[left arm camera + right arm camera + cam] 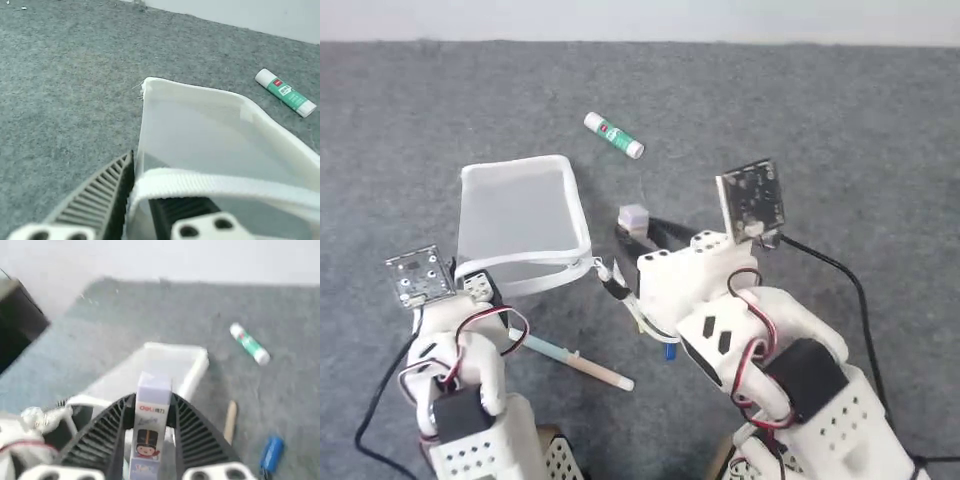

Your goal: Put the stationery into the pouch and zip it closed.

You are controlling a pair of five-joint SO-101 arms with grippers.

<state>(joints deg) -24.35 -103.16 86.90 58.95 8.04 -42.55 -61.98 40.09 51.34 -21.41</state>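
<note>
- Gripping eraser (pixel 150 432), R gripper (pixel 152 402) fingers clamped on its sides, long axis along fingers; hangs just right of pouch (pixel 515 215), mid-table.
- L gripper (pixel 137 187) pinched shut on pouch rim, near-edge side.
- Pouch mouth lies left of eraser; R arm nearer.

— We're seeing a speckled grey desk (pixel 820 120) and a translucent white pouch (pixel 520 225).
— We're also noting a green-and-white glue stick (pixel 613 136), a pale lilac eraser (pixel 152 390) showing a red-and-black figure, a light-blue-and-tan pen (pixel 575 360), and a blue piece (pixel 271 452).
</note>
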